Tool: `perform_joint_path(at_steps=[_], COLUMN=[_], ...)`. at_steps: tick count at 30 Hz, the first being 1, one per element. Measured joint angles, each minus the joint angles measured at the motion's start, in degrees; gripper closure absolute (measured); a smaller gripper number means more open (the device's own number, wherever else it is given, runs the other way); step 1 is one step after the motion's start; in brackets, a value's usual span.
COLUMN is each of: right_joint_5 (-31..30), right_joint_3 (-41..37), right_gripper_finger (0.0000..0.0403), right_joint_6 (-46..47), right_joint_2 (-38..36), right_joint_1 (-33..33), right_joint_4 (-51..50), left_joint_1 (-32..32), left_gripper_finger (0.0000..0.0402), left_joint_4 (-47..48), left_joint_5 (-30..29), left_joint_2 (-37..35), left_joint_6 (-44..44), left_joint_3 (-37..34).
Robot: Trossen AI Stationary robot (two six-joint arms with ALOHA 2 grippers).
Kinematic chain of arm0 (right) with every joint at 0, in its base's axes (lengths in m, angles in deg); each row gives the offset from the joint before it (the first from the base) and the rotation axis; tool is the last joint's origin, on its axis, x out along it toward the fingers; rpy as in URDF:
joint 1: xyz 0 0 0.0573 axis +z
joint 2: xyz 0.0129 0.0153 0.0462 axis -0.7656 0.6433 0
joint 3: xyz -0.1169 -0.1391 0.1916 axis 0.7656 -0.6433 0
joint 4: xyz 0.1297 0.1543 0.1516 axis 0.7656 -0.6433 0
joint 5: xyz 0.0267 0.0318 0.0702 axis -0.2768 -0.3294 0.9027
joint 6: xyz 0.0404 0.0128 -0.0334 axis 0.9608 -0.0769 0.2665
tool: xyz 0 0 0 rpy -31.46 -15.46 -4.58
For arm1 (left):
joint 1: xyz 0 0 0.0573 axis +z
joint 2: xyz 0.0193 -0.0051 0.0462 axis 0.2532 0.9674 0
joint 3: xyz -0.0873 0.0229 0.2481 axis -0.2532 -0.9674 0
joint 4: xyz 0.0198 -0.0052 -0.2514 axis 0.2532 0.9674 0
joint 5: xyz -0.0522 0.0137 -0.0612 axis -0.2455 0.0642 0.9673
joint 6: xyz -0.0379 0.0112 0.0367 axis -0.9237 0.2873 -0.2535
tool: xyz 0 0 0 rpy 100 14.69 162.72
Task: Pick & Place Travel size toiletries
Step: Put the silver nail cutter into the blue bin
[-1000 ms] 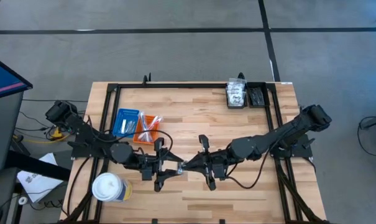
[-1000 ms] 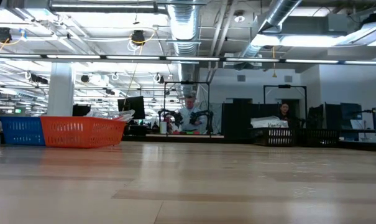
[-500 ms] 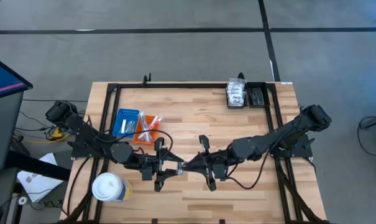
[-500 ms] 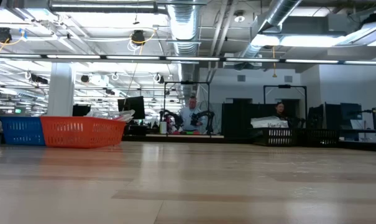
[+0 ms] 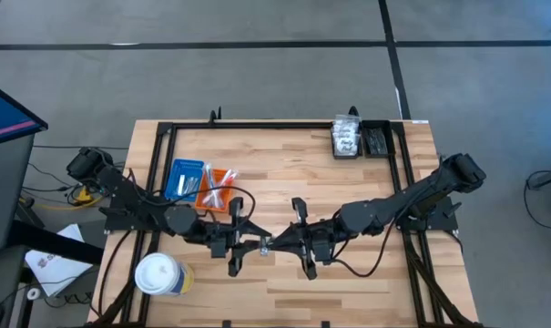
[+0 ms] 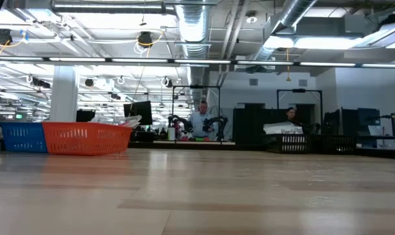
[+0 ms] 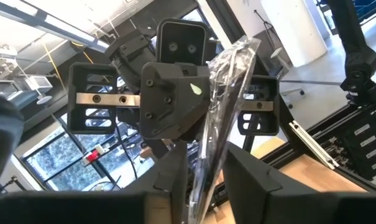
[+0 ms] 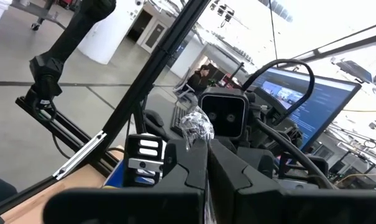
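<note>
A crinkly clear packet (image 7: 220, 118) with white contents hangs in the air between my two grippers, above the middle of the table (image 5: 293, 164). My right gripper (image 5: 275, 242) comes from the table's right and is shut on the packet (image 8: 197, 127). My left gripper (image 5: 249, 244) faces it from the left, and its fingers (image 7: 173, 180) have come in on the same packet. In the high view the packet (image 5: 264, 243) is only a pale speck between them. Neither gripper shows in the low view. My left gripper has the packet's lower part (image 7: 203, 180) between its two fingers, which lie roughly level, coming from the table's left. The packet's sides meet both fingers and it rises slanting past them, clear of the table. My right gripper pinches the packet's other end (image 8: 199, 144) between its shut fingers (image 8: 191, 171), roughly level, from the table's right. A crumpled tuft of film sticks out past the fingertips. The packet is lifted clear of the table.
A blue tray (image 5: 184, 179) and an orange tray (image 5: 217, 187) with thin sticks lie at the left. A white lidded cup (image 5: 159, 273) stands at the near left. At the far right are a pile of clear packets (image 5: 346, 138) and a dark tray (image 5: 376, 139).
My left gripper's fingers have drawn together onto the packet that my right gripper holds. Both arms have stayed where they were, and the packet has kept its place between them.
</note>
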Motion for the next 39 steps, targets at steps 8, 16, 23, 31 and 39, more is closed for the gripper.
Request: perform_joint_path(at_steps=[8, 16, 23, 31, 39], right_joint_5=[-0.07, 0.1, -4.69, -24.41, -31.58], right_joint_3=[0.02, 0.02, 0.02, 0.02, 0.02], right_gripper_finger=[0.0403, 0.0358, 0.0259, 0.0176, 0.0165], right_joint_6=[-0.09, 3.24, 6.32, 1.7, 0.88], right_joint_2=[0.0, 0.0, -0.5, -2.62, -6.31], right_joint_1=[-0.02, -1.19, -1.5, 2.34, 2.96], right_joint_4=[-0.05, 0.09, -0.36, -1.69, -8.47], left_joint_1=[0.0, 0.0, -0.47, -1.73, 1.0], left_gripper_finger=[0.039, 0.0396, 0.0396, 0.0396, 0.0396], left_joint_4=[0.24, 0.51, 2.23, 8.36, 28.4], left_joint_5=[0.01, -0.04, -5.28, -18.44, -32.45], left_joint_2=[0.02, 0.02, -0.69, -5.08, -11.51], left_joint_6=[0.17, -2.5, -3.47, -6.19, -22.83], left_joint_3=[-0.06, -0.07, -0.07, -0.04, -0.02])
